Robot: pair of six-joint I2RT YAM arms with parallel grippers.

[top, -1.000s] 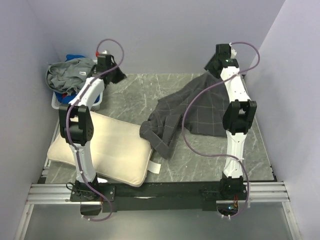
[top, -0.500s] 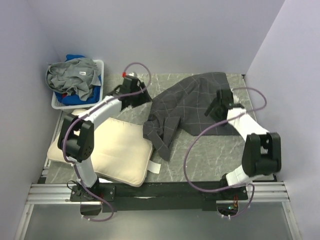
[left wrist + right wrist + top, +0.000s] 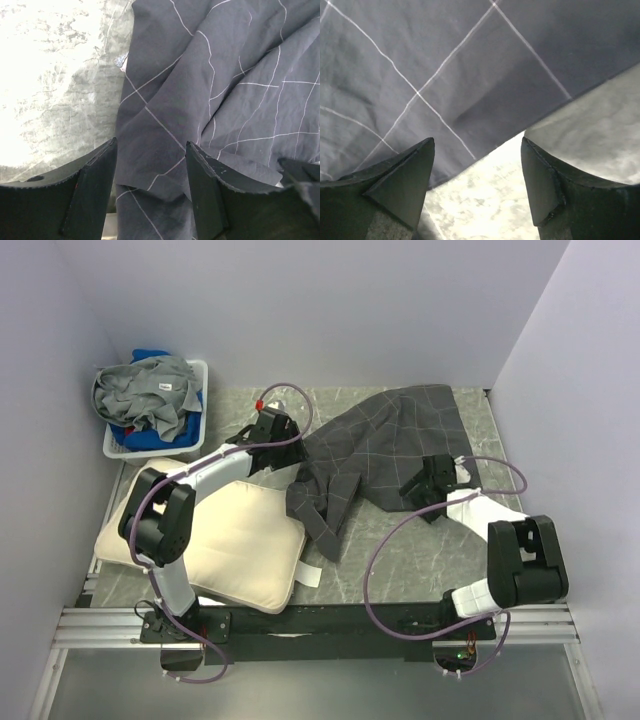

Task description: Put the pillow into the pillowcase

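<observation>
Pillow point(image 3: 215, 540) lies flat at the near left of the table point(image 3: 400, 560), under the left arm. It is outside the pillowcase point(image 3: 375, 450), which sprawls crumpled across the middle and far right. Its bunched near corner comes close to the pillow; cannot tell if they touch.

Left gripper point(image 3: 150, 155): 2 fingers spread, poised over the case's left edge, cloth showing between them, nothing pinched. Right gripper point(image 3: 476, 145): also spread, straddling the case's near hem, bare table beyond it.

Risks, as judged:
- Folds hide the opening, so either grip may catch both layers and hold the mouth shut.
- The right fingers sit at the very hem, so a shallow bite could slip off when lifted.
- Uneven lifting may twist the cloth further.

Basket point(image 3: 115, 445) of clothes sits far left, uninvolved.
</observation>
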